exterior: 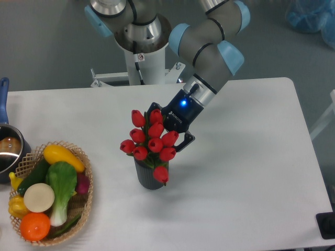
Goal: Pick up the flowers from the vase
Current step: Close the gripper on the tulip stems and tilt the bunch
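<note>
The flowers (151, 142), a bunch of red tulip buds with green leaves, stand in the vase (148, 177), a small dark grey ribbed pot in the middle of the table. My gripper (168, 126) reaches in from the upper right, just behind the bunch. Its two dark fingers (187, 140) are spread, one on each side of the upper buds. The fingertips are hidden behind the buds, and I see no squeeze on the bunch. The lower ends of the stems are hidden inside the pot.
A wicker basket (89, 196) of colourful vegetables sits at the front left. A steel pot (10, 149) with a blue handle is at the left edge. The robot base (141, 52) stands behind the table. A black object (325, 225) is at the front right corner.
</note>
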`<state>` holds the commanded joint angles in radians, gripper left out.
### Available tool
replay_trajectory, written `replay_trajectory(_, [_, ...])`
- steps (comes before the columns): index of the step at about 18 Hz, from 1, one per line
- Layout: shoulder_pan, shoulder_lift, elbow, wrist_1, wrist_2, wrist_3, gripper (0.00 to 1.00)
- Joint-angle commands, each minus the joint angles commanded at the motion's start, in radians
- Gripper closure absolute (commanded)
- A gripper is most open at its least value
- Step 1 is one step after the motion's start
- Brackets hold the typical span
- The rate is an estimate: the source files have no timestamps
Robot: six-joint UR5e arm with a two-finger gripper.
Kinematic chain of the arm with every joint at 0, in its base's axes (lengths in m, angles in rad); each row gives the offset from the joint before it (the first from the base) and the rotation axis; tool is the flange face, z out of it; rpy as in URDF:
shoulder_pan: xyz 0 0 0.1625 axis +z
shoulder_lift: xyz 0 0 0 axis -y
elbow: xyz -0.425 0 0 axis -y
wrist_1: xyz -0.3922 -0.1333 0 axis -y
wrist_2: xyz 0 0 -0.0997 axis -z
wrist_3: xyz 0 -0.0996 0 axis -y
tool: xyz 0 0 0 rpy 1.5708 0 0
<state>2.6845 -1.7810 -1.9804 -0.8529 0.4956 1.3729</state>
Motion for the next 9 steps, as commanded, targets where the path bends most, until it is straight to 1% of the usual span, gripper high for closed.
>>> replay_trajectory(2, [0.0, -0.002, 0.0, -0.002, -0.012, 0.0, 0.45])
replay_trajectory(7, [0.0, 0.0, 0.0, -0.002, -0.012, 0.0, 0.46])
replay_trajectory(9, [0.002, 0.0, 0.0, -0.002, -0.012, -0.002, 0.49])
